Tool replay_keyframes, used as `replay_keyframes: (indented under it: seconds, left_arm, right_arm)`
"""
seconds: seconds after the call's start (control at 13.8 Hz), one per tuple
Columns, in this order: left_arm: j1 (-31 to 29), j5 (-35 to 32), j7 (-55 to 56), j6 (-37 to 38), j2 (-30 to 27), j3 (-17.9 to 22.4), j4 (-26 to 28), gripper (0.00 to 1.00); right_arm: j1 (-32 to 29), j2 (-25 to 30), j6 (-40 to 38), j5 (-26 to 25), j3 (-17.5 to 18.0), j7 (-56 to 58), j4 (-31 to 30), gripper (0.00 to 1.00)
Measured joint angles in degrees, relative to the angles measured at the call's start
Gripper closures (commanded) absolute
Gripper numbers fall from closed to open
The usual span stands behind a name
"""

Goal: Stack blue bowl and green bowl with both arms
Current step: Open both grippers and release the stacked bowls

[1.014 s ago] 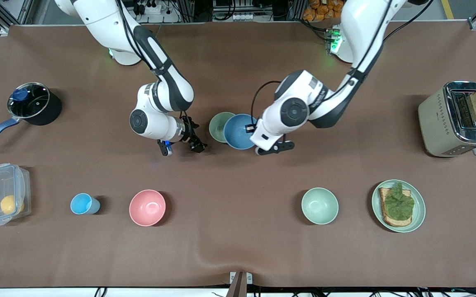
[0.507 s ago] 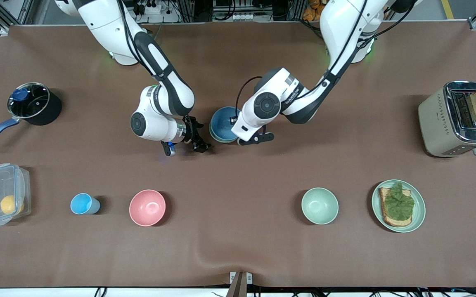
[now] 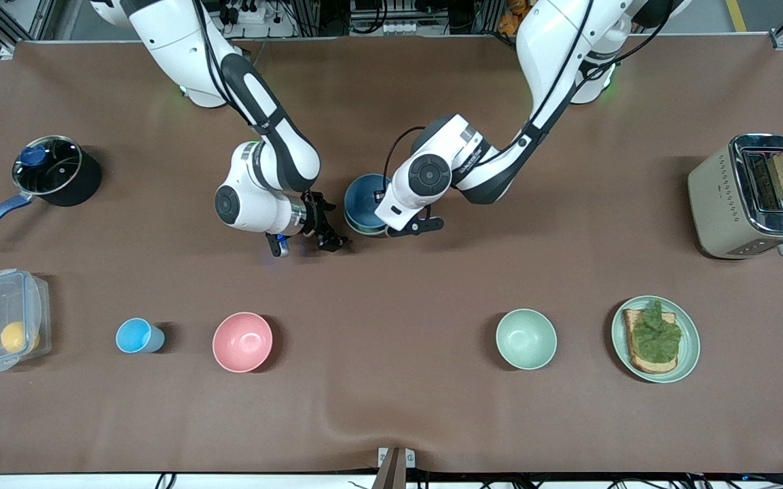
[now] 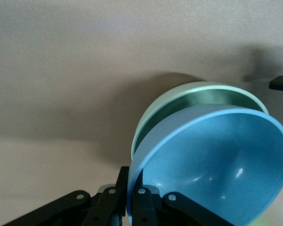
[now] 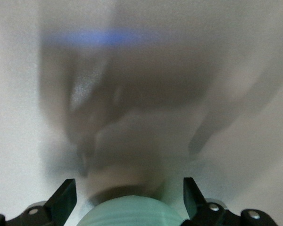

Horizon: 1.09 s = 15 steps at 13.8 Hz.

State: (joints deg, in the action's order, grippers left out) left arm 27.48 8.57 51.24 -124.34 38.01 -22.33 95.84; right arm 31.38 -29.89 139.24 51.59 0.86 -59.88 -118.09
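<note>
Left jaws (image 4: 132, 207) clamping blue bowl (image 4: 217, 165) rim, over green bowl (image 4: 198, 94)

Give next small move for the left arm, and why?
Probably lower a touch, then open the fingers. The left gripper is shut on the blue bowl, which sits tilted, partly inside the green bowl. The right gripper waits open beside the bowls.

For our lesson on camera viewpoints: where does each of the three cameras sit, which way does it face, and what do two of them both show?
Front view: high across the table, facing both arms' bases; shows both arms.
Left wrist view: on the left arm, over the blue bowl that the left gripper holds in the green bowl.
Right wrist view: on the right arm, looking down between open fingers at the table.
Shared: front and left wrist views show the blue bowl.
</note>
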Motion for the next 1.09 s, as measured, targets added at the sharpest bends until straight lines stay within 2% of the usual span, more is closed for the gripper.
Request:
replay_keyframes:
  seconds: [0.07, 0.14, 0.22, 0.43, 0.8, 1.09]
  left_arm:
    - [0.0, -0.55, 0.0, -0.1, 0.22, 0.02, 0.0, 0.75]
    - [0.0, -0.82, -0.01, -0.2, 0.36, 0.02, -0.04, 0.27]
    - [0.0, -1.13, -0.39, -0.24, 0.44, 0.02, -0.07, 0.0]
    - [0.43, -3.85, -1.75, -0.26, 0.49, -0.01, -0.14, 0.0]
    - [0.75, -4.33, -1.76, 0.16, 0.18, 0.12, -1.75, 0.0]
    - [-1.56, -4.38, -1.76, 4.22, -2.41, 0.39, -4.39, 0.0]
  right_arm:
    - [0.0, 0.0, 0.0, 0.02, 0.02, 0.01, 0.03, 0.0]
    - [0.01, 0.0, 0.0, 0.03, 0.03, 0.01, 0.06, 0.0]
    - [0.0, 0.0, 0.0, 0.05, 0.02, 0.02, 0.1, 0.0]
    - [0.0, -0.01, 0.0, 0.08, 0.01, 0.02, 0.15, 0.0]
    - [-0.3, -0.06, -0.19, 0.09, -0.19, 1.71, 0.15, 0.0]
    - [-2.11, -0.14, -0.63, -0.16, -0.67, 6.2, 0.11, 0.0]
